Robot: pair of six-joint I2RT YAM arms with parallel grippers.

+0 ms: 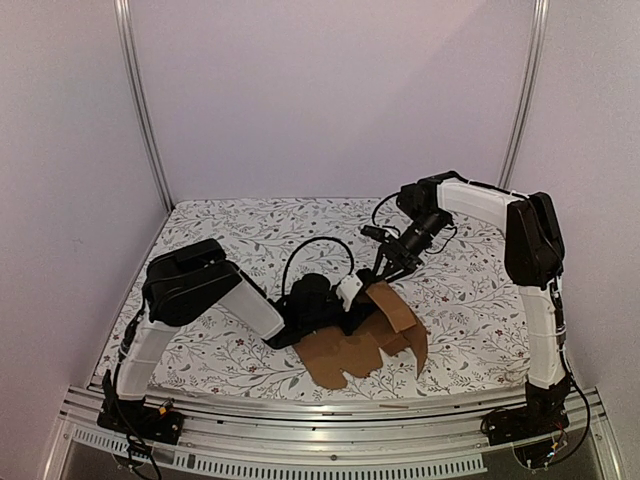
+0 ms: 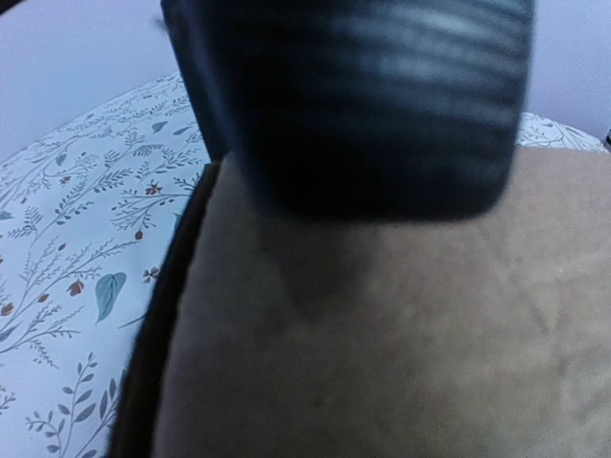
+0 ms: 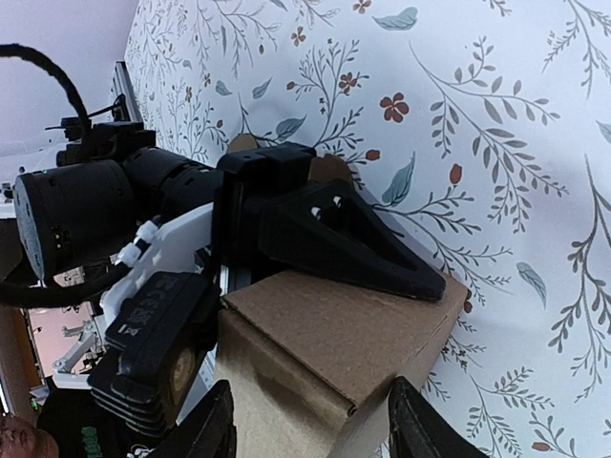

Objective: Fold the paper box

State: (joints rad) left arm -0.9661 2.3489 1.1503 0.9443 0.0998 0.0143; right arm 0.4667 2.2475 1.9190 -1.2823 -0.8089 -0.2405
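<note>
The paper box (image 1: 360,345) is plain brown cardboard lying mid-table, partly folded, with one panel raised (image 1: 398,305). My left gripper (image 1: 350,305) reaches in from the left and is part open around a panel. Its black finger (image 3: 353,243) lies along the folded top in the right wrist view. In the left wrist view the cardboard (image 2: 382,334) fills the lower right of the frame, with a blurred black ribbed part (image 2: 353,105) above it. My right gripper (image 1: 385,272) hangs over the raised part, open. Its tips straddle the box's folded corner (image 3: 353,324).
A floral cloth (image 1: 250,230) covers the table. A metal rail (image 1: 330,415) runs along the near edge, and frame posts (image 1: 145,110) stand at the back corners. A black cable (image 1: 315,245) loops above the left wrist.
</note>
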